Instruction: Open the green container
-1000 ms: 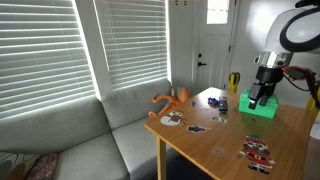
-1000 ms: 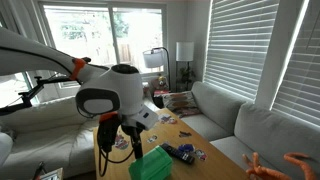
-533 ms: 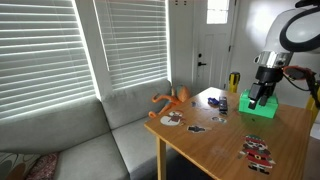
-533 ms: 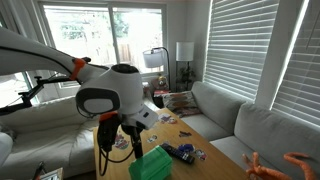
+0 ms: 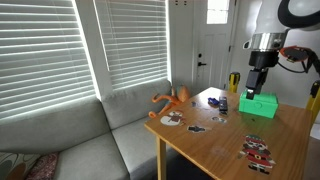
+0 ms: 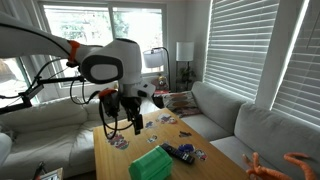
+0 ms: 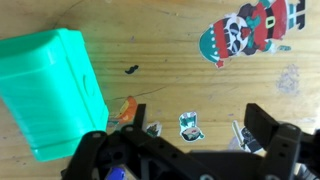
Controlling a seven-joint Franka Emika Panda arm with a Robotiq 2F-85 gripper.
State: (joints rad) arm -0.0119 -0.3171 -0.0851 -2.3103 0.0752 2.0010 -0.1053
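Lifting clear of the green container (image 5: pixel 258 104), which we judge still closed, our gripper (image 5: pixel 251 89) hangs above, fingers apart.

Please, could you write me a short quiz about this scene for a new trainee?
1. True or false: the gripper touches the green container.
2. The gripper holds: A) the container, B) a sticker, C) nothing.
3. What colour is the toy at the table corner by the sofa?
Key: 1 false, it hangs above and apart; 2 C; 3 orange.
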